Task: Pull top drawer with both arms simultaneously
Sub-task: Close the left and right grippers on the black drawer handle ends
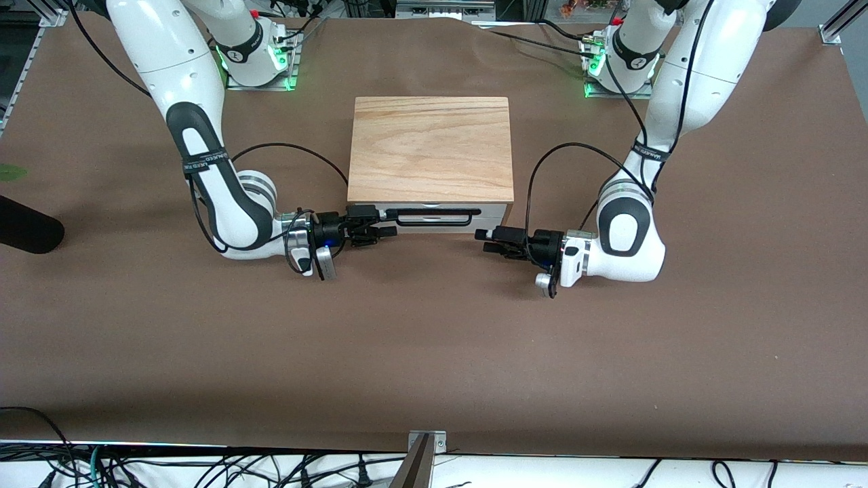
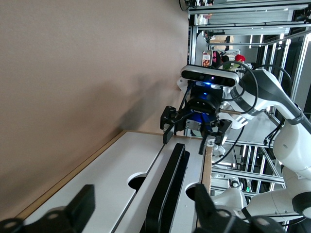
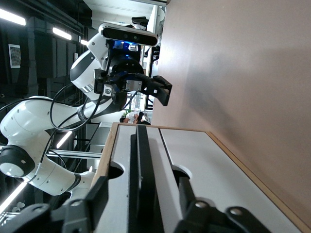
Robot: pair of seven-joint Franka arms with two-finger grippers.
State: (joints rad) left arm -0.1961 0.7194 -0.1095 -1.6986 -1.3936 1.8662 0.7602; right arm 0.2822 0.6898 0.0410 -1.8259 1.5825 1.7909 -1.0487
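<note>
The top drawer sits flush in the light-wood cabinet, showing its white front and black bar handle. My right gripper is open at the handle's end toward the right arm; in the right wrist view its fingers straddle the handle. My left gripper is open just off the handle's other end, by the cabinet's corner. In the left wrist view its fingers stand on either side of the handle's line, not touching it.
A second white panel with its own notch lies below the top drawer. The cabinet stands mid-table on brown cloth. A dark object lies at the table's edge toward the right arm's end.
</note>
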